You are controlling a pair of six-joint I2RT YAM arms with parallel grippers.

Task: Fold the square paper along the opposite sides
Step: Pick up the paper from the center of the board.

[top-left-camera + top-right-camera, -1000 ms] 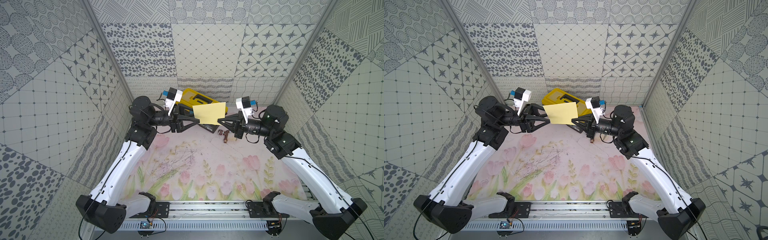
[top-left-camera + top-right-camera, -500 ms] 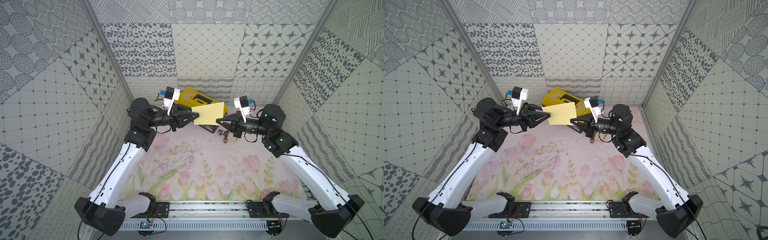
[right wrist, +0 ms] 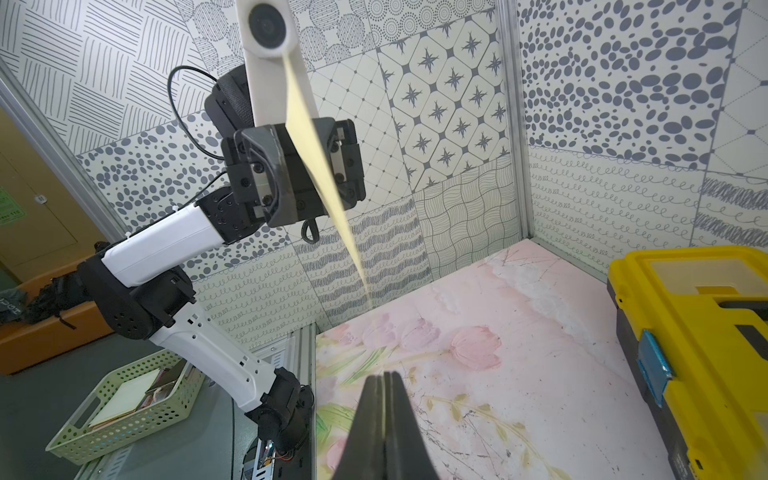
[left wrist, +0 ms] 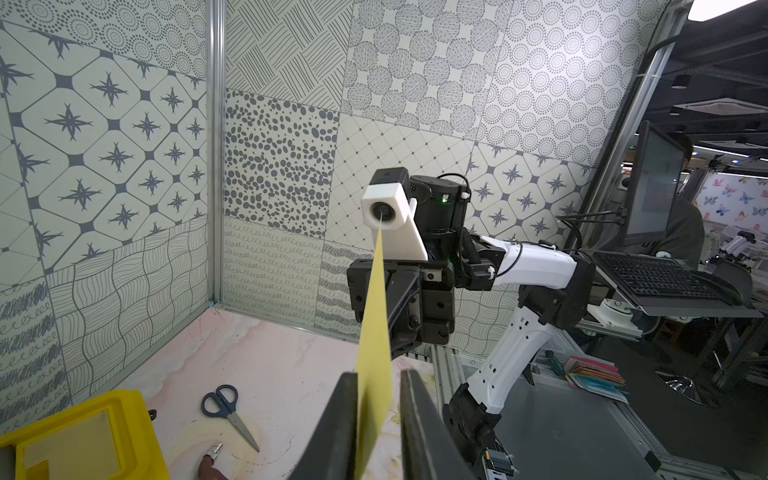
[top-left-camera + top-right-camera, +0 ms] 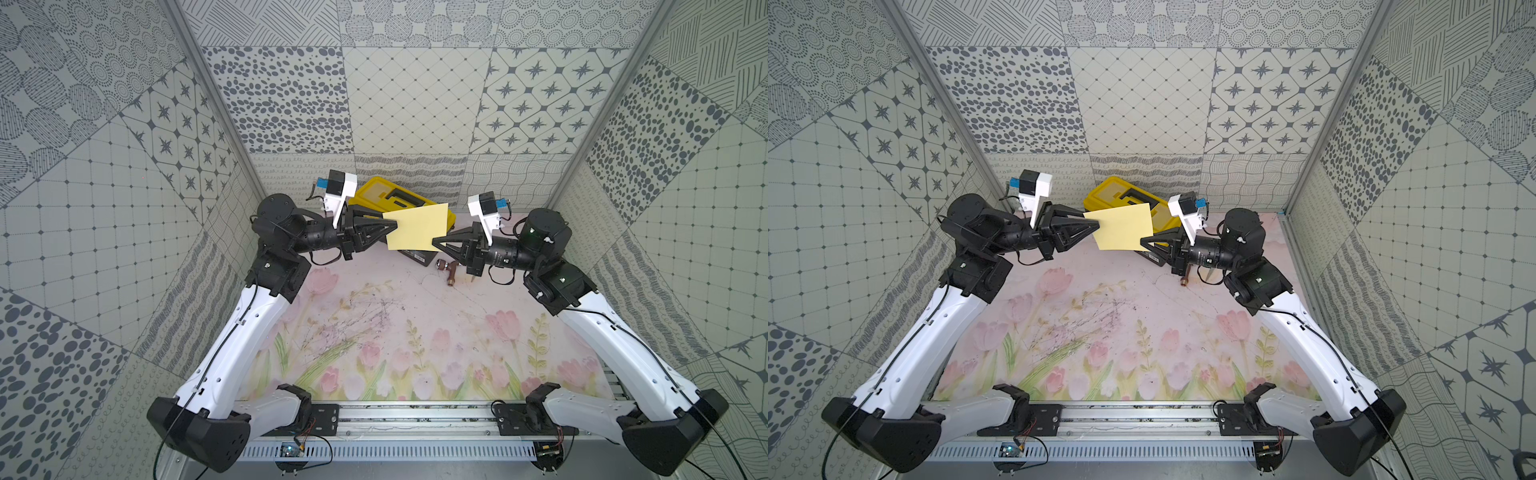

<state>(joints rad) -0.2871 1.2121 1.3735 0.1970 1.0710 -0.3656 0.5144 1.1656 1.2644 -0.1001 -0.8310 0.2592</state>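
Closing in over the last second, the left gripper (image 5: 395,225) has narrowed its jaws around one edge of the square paper (image 5: 417,226), though the left wrist view shows a slim gap left beside the sheet. Opposite, the right gripper (image 5: 434,241) is pinched tight near a corner of the other side. Both top views show the pale-yellow sheet held flat in the air above the flowered table (image 5: 415,332), in front of a yellow toolbox (image 5: 386,195).
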